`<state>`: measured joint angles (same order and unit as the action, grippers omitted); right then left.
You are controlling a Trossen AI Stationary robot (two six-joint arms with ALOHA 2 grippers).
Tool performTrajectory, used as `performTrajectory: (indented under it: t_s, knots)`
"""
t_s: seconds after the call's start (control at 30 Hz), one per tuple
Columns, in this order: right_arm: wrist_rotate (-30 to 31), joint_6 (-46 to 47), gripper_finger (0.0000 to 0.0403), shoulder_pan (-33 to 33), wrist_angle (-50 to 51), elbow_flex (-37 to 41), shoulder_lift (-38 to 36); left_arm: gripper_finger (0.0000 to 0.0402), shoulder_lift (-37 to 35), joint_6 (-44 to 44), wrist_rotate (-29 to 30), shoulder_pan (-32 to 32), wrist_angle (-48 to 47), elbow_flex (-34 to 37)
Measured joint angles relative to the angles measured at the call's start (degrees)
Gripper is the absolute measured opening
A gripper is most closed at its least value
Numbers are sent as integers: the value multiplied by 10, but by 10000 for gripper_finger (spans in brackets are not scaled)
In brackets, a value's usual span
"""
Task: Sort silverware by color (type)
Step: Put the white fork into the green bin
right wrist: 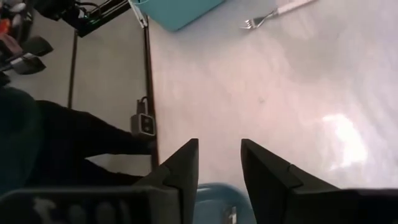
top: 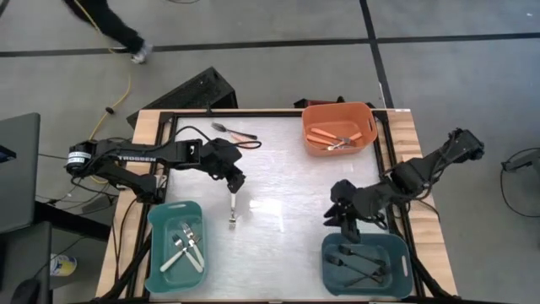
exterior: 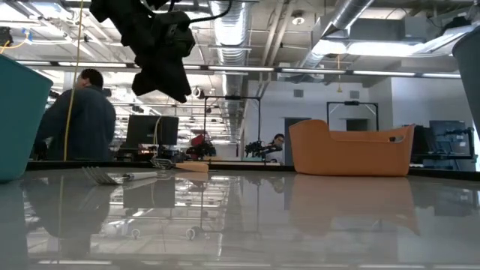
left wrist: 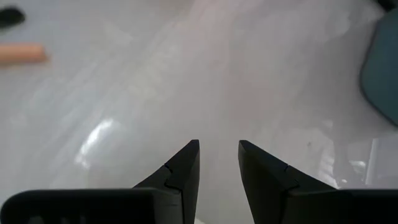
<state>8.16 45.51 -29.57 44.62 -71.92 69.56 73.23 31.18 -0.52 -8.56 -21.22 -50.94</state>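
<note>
My left gripper (top: 234, 180) hovers open over the table's middle left, with nothing between its fingers (left wrist: 219, 155). A white-handled fork (top: 232, 211) lies flat on the table just near of it, also seen in the right wrist view (right wrist: 273, 14). A fork (top: 219, 127) and an orange-handled piece (top: 245, 135) lie by the far edge. My right gripper (top: 342, 218) is open above the far rim of the dark teal bin (top: 364, 262), which holds black-handled pieces. White-handled pieces lie in the light teal bin (top: 175, 245), orange-handled ones in the orange bin (top: 337, 127).
The three bins stand at the near left, near right and far right of the table (top: 278, 181); its middle is bare and glossy. A black cable (top: 198, 133) runs along the far left. A person (exterior: 79, 112) is in the room beyond the table.
</note>
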Motion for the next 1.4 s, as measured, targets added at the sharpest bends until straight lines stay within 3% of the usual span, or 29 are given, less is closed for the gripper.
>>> performTrajectory:
  t_s: [0.4,0.67,1.07,1.4]
  knots:
    - [-3,-69,140,51,-1,0,1,96,2,43,7,0,-61,0]
    - [10,-66,140,50,-4,1,16,96,53,126,12,1,-130,0]
    - [9,-51,140,32,-5,0,70,127,174,146,-131,20,-120,0]
    - [7,-50,140,18,-2,0,96,161,179,191,-78,63,-102,0]
